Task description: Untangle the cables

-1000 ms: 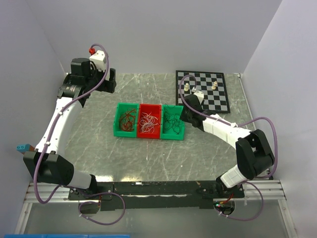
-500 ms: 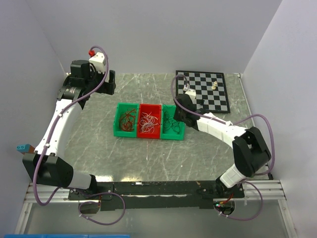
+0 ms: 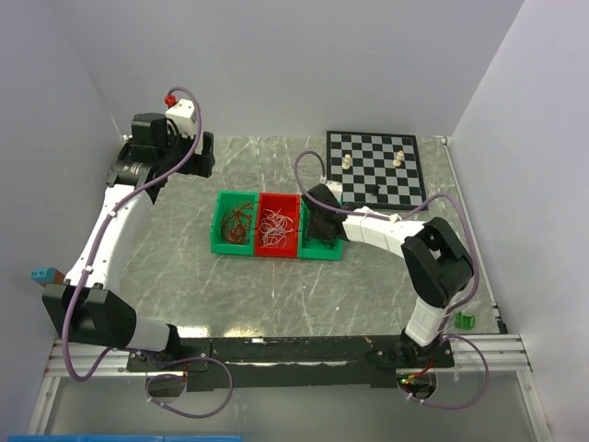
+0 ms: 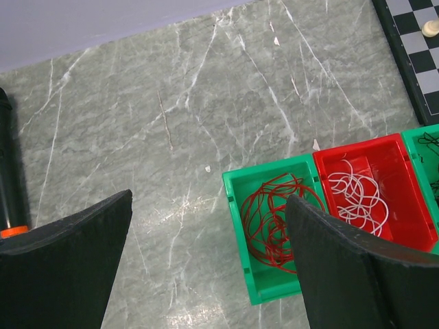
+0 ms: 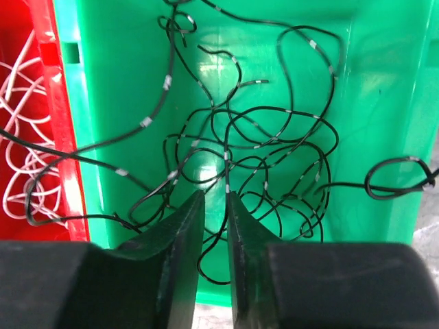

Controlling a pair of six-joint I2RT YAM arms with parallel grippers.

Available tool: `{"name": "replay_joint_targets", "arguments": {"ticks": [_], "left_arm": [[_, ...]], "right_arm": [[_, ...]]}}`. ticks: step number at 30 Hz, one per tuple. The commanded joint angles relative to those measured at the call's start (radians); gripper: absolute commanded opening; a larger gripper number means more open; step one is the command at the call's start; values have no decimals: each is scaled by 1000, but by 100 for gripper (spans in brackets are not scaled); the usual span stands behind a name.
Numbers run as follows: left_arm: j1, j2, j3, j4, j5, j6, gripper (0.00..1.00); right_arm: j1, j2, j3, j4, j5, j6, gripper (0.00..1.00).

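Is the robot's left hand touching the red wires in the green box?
Apart. The top view shows the left gripper over the table behind the green bin, with a plain gap to the red cables.

No readable txt, labels, brand marks, nos. or signs in any view.
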Motion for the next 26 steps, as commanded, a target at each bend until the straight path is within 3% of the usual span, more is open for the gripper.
{"name": "replay_joint_targets", "arguments": {"ticks": [1, 9, 14, 20, 26], "left_arm": [[4, -26, -2, 31, 5, -19, 97], [6, -24, 6, -10, -27, -13, 97], [4, -46, -17, -16, -50, -33, 97], [6, -95, -63, -3, -44, -107, 97], [6, -136, -201, 48, -66, -151, 97]], "right_arm": [[-6, -121, 1, -7, -10, -2, 33], [-6, -327, 34, -85, -41, -57, 65], [-7, -467, -7, -126, -56, -81, 98], [-19, -646, -96, -128, -130, -150, 100], [-51, -792, -200, -109, -147, -192, 100]]}}
